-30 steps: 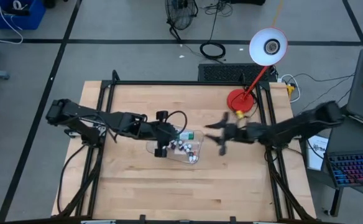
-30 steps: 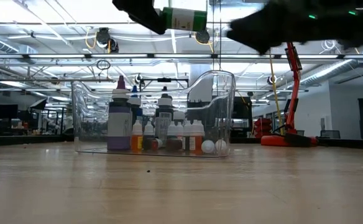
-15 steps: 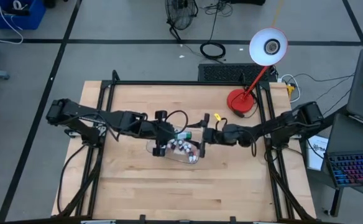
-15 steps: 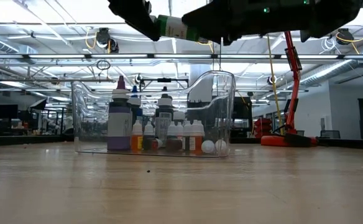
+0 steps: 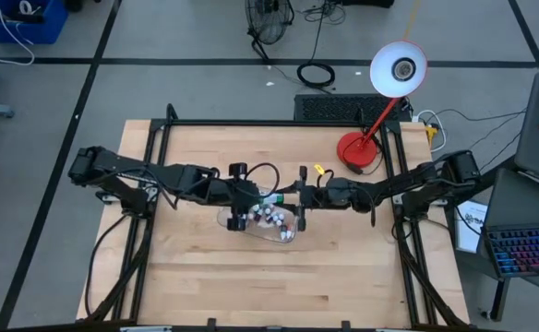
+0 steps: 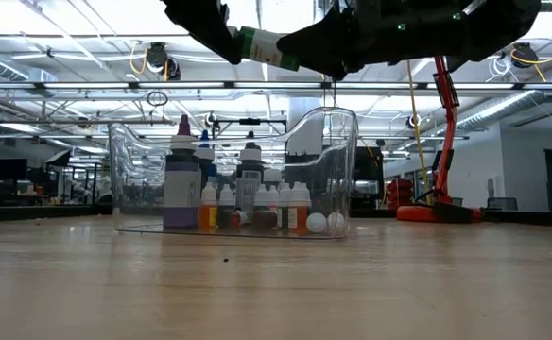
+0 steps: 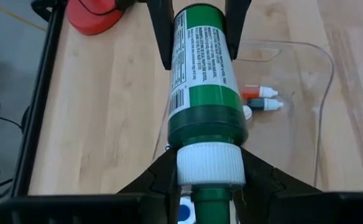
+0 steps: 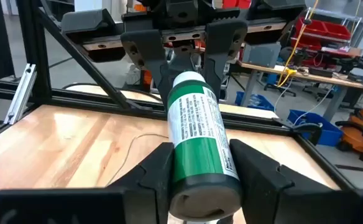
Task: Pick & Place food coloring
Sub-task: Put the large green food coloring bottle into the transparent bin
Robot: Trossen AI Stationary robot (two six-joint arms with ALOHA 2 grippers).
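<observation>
Food coloring bottle (image 7: pixel 205 81) lies horizontal above tray (image 5: pixel 293 226): left gripper (image 5: pixel 251 197) clamps cap end, right gripper (image 5: pixel 299 195) clamps base, at three o'clock.

both our arms are stretched toward the table's middle, left wrist slanted down, right wrist nearly level, grippers facing each other nose to nose. left gripper (image 5: pixel 251 195) is clamped on the cap end of the green bottle (image 7: pixel 205 87). right gripper (image 5: pixel 299 196) has its fingers (image 8: pixel 151 174) closed around the base end.
</observation>
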